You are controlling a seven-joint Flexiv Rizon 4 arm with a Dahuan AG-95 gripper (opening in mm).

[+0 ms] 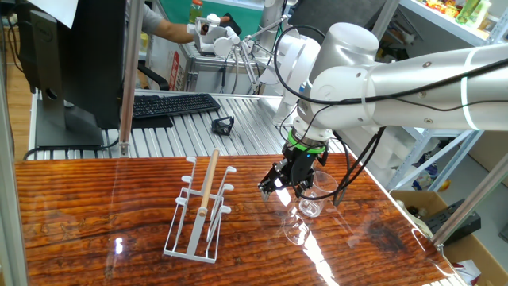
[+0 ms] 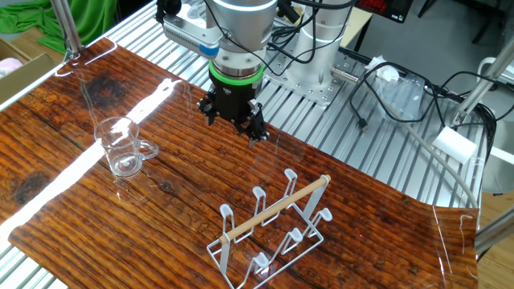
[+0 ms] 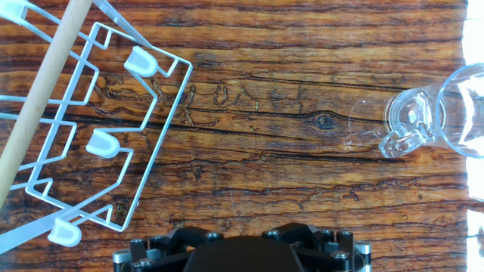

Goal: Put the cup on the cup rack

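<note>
Cup (image 2: 122,147), left of frame: thin clear glass, light, slippery, breakable; best pinched across the rim. Hand (image 2: 234,119) spread, empty.

On the desk (image 2: 337,201), the cup (image 2: 120,147) stands at nine o'clock of the cup rack (image 2: 269,233), well apart; the gripper (image 2: 234,120) hangs between them, toward twelve.

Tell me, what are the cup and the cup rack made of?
The cup looks like clear glass, or maybe clear plastic: the wood grain shows through it. The cup rack seems to be thin wire coated glossy white, and its handle looks like pale bare wood.
</note>
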